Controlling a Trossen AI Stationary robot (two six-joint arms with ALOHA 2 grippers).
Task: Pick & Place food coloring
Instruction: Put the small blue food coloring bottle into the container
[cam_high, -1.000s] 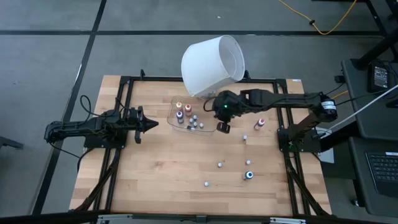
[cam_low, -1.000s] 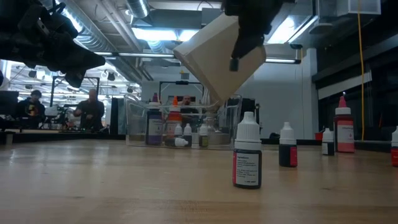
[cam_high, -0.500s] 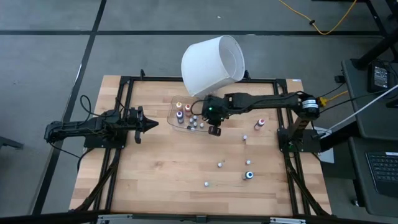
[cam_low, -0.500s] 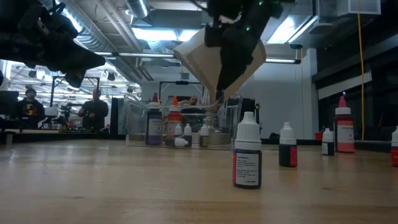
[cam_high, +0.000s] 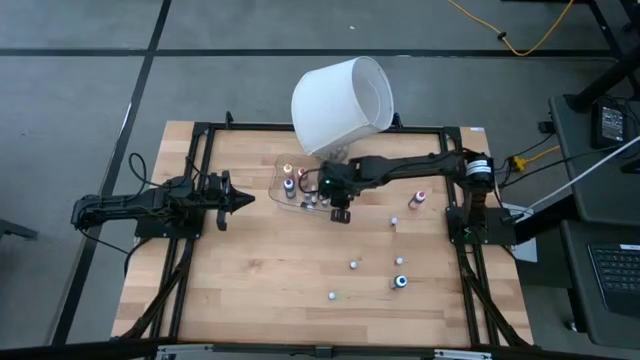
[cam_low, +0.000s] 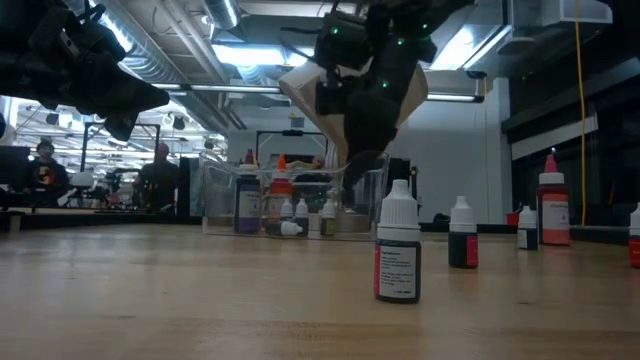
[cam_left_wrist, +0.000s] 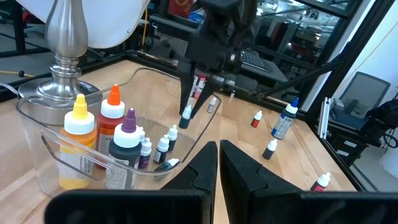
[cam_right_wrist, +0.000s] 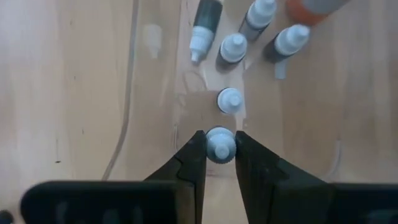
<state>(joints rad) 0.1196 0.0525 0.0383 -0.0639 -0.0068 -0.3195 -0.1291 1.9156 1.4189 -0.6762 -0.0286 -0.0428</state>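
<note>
My right gripper (cam_right_wrist: 221, 152) is shut on a tiny food coloring bottle with a whitish cap (cam_right_wrist: 221, 144). It hangs over the right part of the clear tray (cam_high: 277, 190), also seen in the left wrist view (cam_left_wrist: 186, 114). Several more bottles (cam_right_wrist: 233, 46) stand or lie on the tray's floor; larger ones with yellow, orange and purple caps (cam_left_wrist: 114, 115) stand at its far end. Other small bottles (cam_high: 400, 281) stand loose on the table's right half. My left gripper (cam_high: 245, 197) waits shut at the table's left, pointing level at the tray. My right gripper pinches the bottle at its cap end (cam_right_wrist: 221, 149) between its two fingers. The fingers come steeply from above, slanting from the table's right. The bottle hangs cap up below them, clear of the tray's floor.
A big white lampshade (cam_high: 340, 105) hangs over the table's far edge behind the tray, on a metal lamp foot (cam_left_wrist: 65, 37). A taller red-capped bottle (cam_high: 418, 200) stands right of the tray. People sit in the room beyond the table (cam_low: 45, 165).
My right gripper has gone down and toward the table's left with the small bottle, from beside the tray to above its right part, tipping steeper as it went. The bottle stays in the fingers.
</note>
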